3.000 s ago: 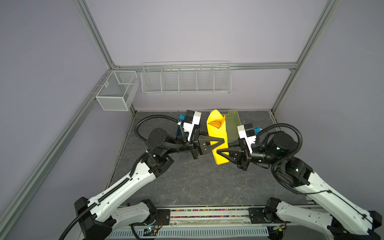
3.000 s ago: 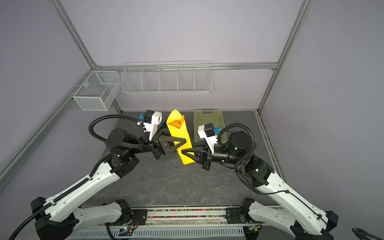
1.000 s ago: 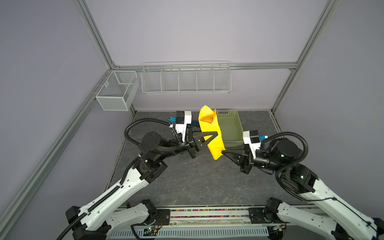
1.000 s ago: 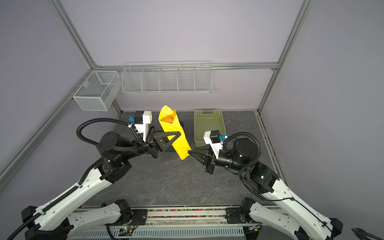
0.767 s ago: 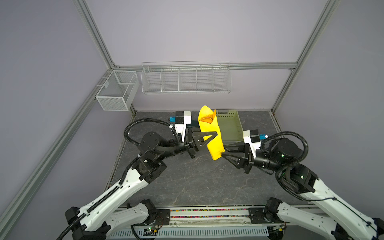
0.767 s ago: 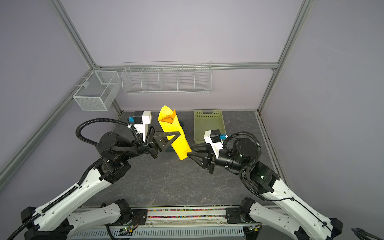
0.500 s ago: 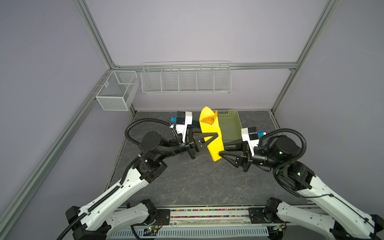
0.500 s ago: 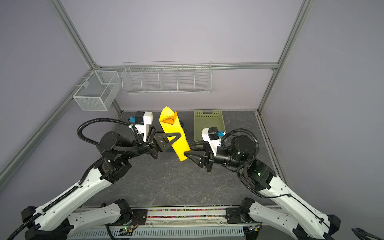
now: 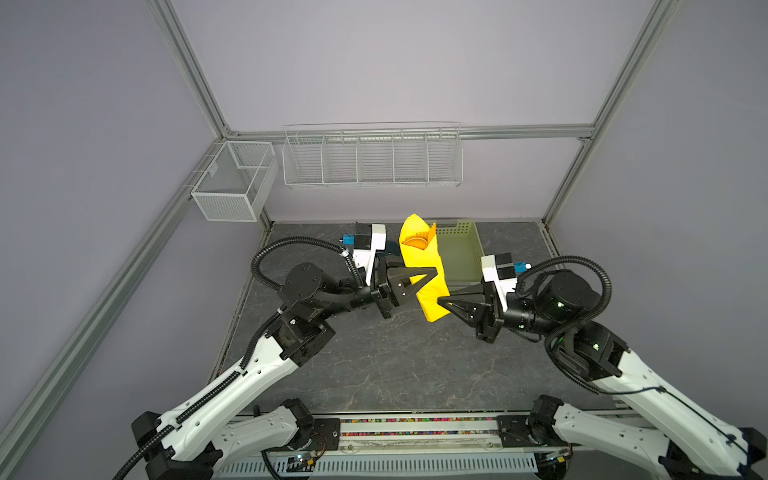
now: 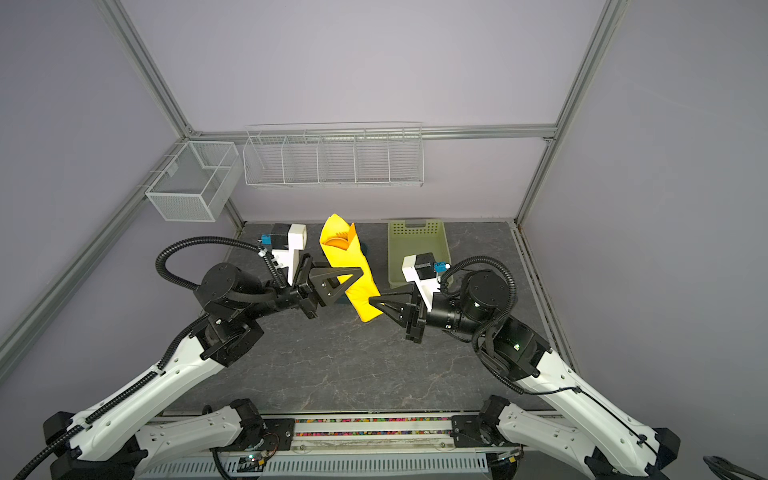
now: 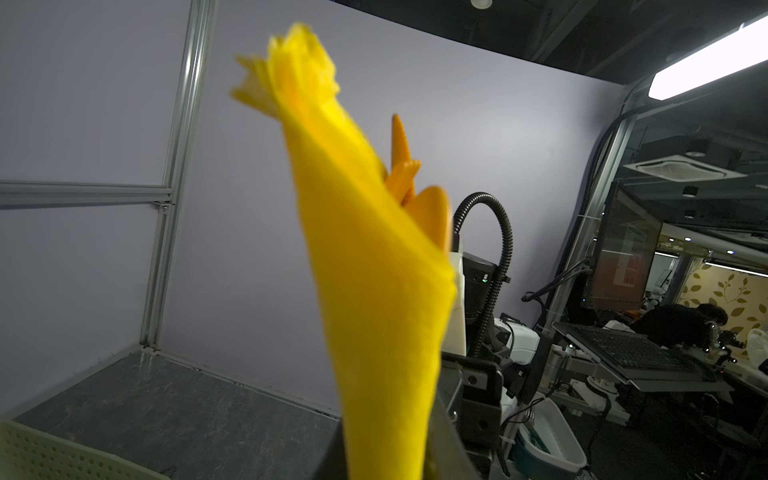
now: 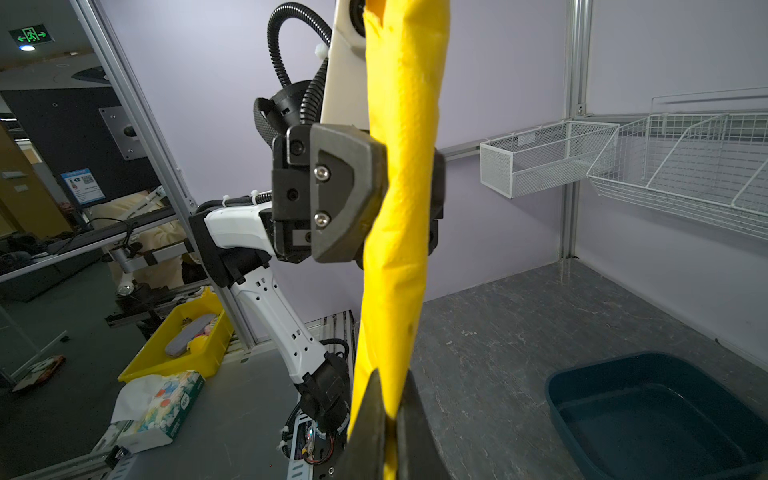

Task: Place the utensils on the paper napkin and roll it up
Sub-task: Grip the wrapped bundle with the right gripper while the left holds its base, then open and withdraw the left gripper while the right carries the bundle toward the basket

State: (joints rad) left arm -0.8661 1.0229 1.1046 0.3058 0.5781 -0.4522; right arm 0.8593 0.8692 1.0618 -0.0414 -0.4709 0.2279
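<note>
Paper napkin rolled around orange utensils, held above dark marbled tabletop, left gripper clamped on its middle, right gripper pinching its lower end, green basket behind, lilac walls, wire racks

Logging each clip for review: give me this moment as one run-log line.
paper napkin: rolled around utensils, held upright above table | left gripper: shut on mid-roll | right gripper: shut on lower end

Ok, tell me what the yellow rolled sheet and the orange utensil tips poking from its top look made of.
The yellow rolled sheet looks like matte paper: soft creases, frayed top edge. The orange utensil tips seem smooth plastic, evenly coloured.
</note>
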